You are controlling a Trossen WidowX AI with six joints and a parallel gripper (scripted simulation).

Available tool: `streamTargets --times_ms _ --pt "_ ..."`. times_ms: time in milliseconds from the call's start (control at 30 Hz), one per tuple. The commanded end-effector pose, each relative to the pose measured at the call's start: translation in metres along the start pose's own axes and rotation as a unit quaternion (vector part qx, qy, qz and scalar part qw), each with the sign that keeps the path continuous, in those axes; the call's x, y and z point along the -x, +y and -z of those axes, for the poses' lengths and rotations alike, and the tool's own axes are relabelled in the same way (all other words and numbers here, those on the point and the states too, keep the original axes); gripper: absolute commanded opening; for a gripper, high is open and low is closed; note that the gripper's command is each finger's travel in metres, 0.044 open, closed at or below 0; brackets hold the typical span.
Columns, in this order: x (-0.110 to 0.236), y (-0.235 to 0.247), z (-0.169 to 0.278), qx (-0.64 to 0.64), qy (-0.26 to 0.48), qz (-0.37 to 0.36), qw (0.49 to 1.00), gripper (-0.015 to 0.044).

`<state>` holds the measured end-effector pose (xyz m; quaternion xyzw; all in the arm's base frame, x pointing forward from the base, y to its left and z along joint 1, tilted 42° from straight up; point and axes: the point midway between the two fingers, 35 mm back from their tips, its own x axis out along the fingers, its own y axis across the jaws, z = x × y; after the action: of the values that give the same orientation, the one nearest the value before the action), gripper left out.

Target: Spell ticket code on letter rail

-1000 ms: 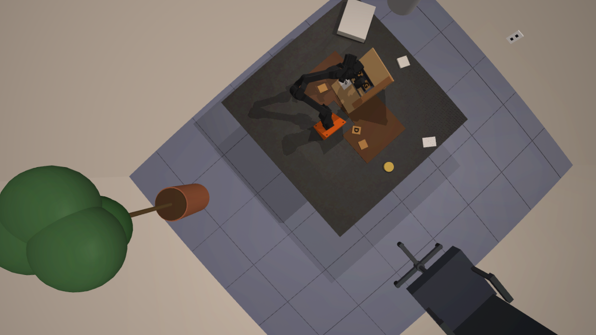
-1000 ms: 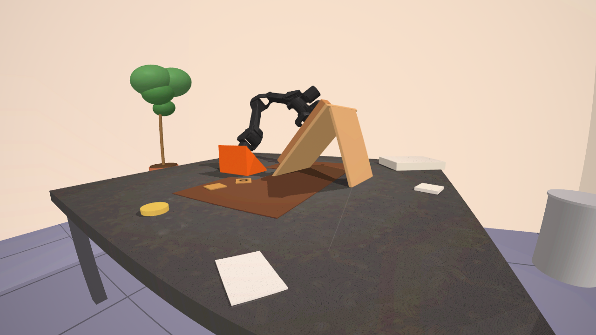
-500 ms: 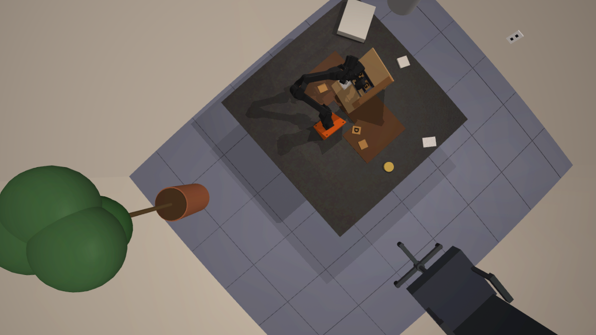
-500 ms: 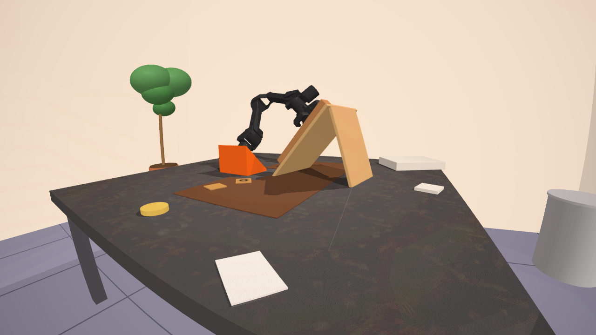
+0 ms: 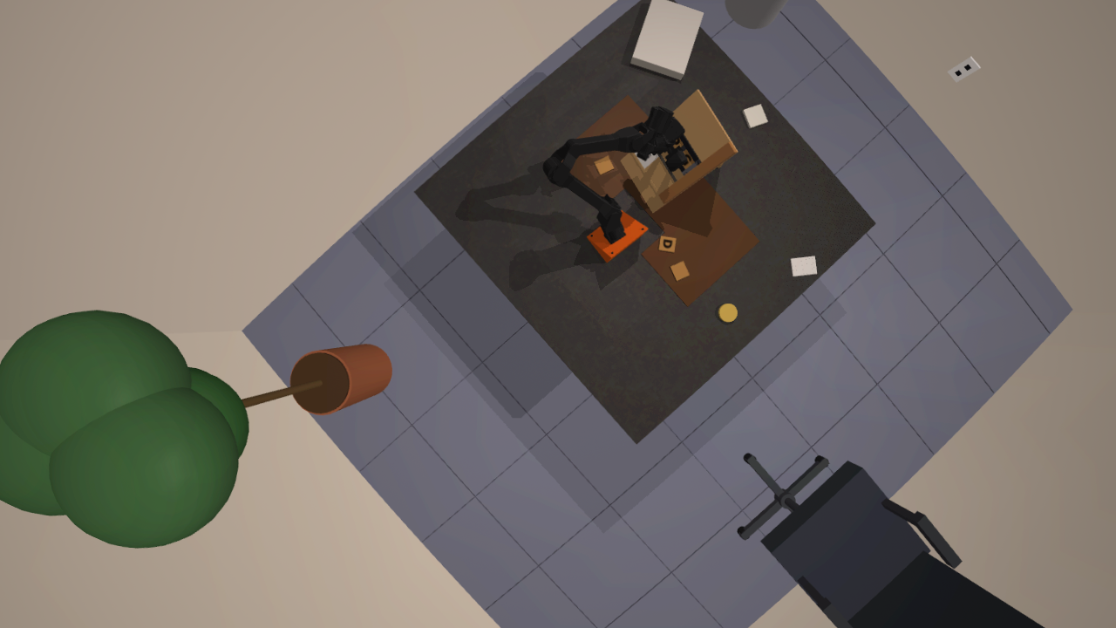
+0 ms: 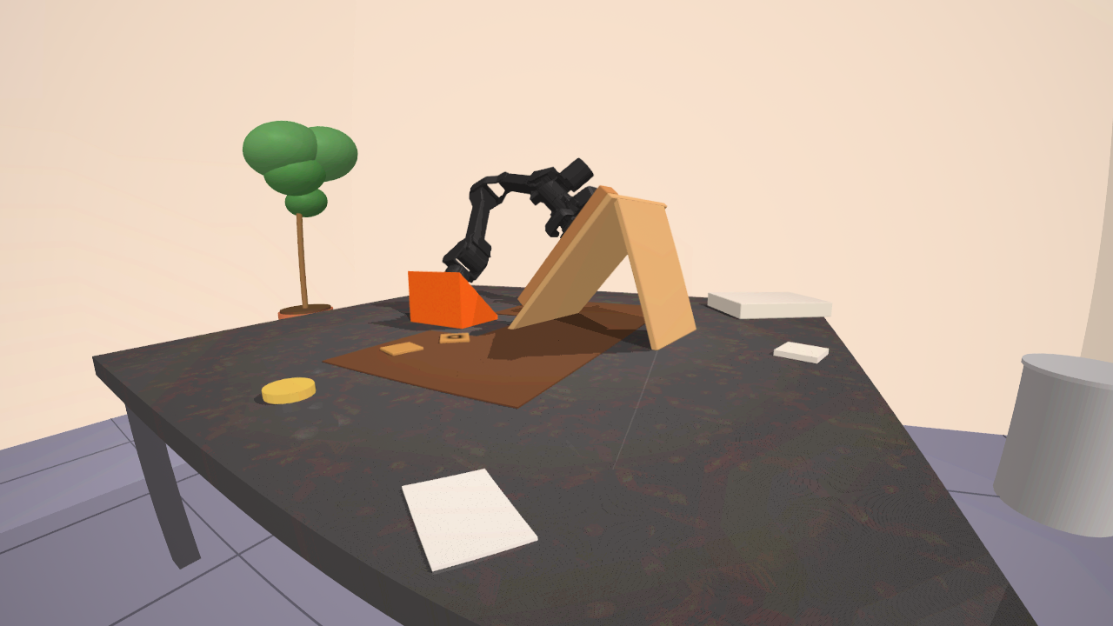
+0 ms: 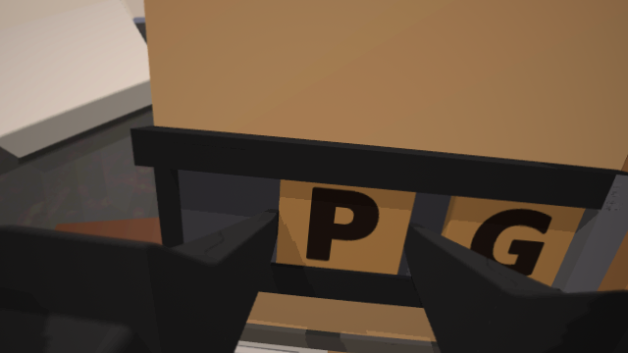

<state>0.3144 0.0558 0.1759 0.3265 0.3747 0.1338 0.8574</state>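
Observation:
In the wrist view my gripper (image 7: 340, 223) is shut on the P tile (image 7: 388, 235), one finger on each side edge. The tile sits in the black letter rail (image 7: 373, 162) on the slanted tan board (image 7: 383, 69) (image 5: 706, 125) (image 6: 657, 264). A G tile (image 7: 510, 240) sits in the rail to the right of it, a small gap apart. Empty rail shows between the P tile and the left end post. A white slip (image 7: 275, 348) (image 5: 646, 159) shows below the rail; I cannot read it. In the overhead view the gripper (image 5: 677, 156) is at the board's face.
On the brown mat (image 5: 717, 249) (image 6: 467, 381) lie a D tile (image 5: 668, 244) (image 6: 454, 337), a blank-faced tile (image 5: 679, 270) (image 6: 401, 349) and another tile (image 5: 603, 165). Around it are a yellow disc (image 5: 728, 313) (image 6: 289, 389), a white pad (image 5: 803, 266) (image 6: 467, 517), a white box (image 5: 667, 35) (image 6: 766, 303), a small white block (image 5: 754, 115) (image 6: 801, 351) and the orange arm base (image 6: 443, 299).

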Motion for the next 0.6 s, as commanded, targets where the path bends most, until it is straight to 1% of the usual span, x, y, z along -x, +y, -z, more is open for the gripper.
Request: streamTargets --times_ms 0,333,567 --pt "-0.0003 -0.0024 0.0002 0.002 0.001 -0.001 1.000 0.0000" --pt "-0.0003 -0.0085 0.0001 0.002 0.001 -0.001 1.000 0.0000" --pt "0.0000 -0.0072 -0.0001 0.000 0.000 0.000 1.000 0.0184"
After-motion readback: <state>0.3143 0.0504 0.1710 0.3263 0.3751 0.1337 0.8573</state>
